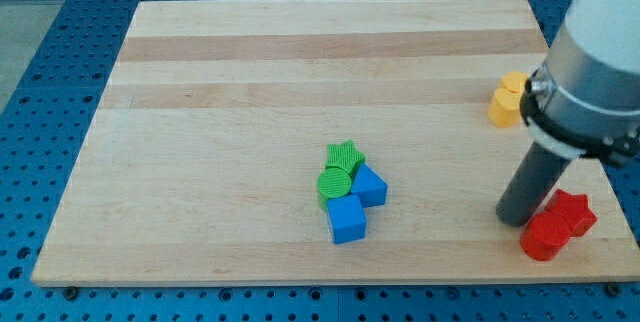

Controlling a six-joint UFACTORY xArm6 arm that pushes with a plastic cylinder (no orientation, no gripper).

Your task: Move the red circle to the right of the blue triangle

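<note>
The red circle [544, 236] lies near the board's bottom right corner, touching a red star [572, 211] just up and to its right. My tip [514, 216] rests on the board just left of the red circle, close to it. The blue triangle [371, 186] sits near the middle bottom of the board, in a tight cluster with a blue cube [347, 219], a green circle [335, 184] and a green star [345, 155]. The red circle is far to the right of that cluster.
Two yellow blocks [507, 102] sit at the right edge of the wooden board [250, 82], partly hidden behind the arm [590, 92]. A blue perforated table surrounds the board.
</note>
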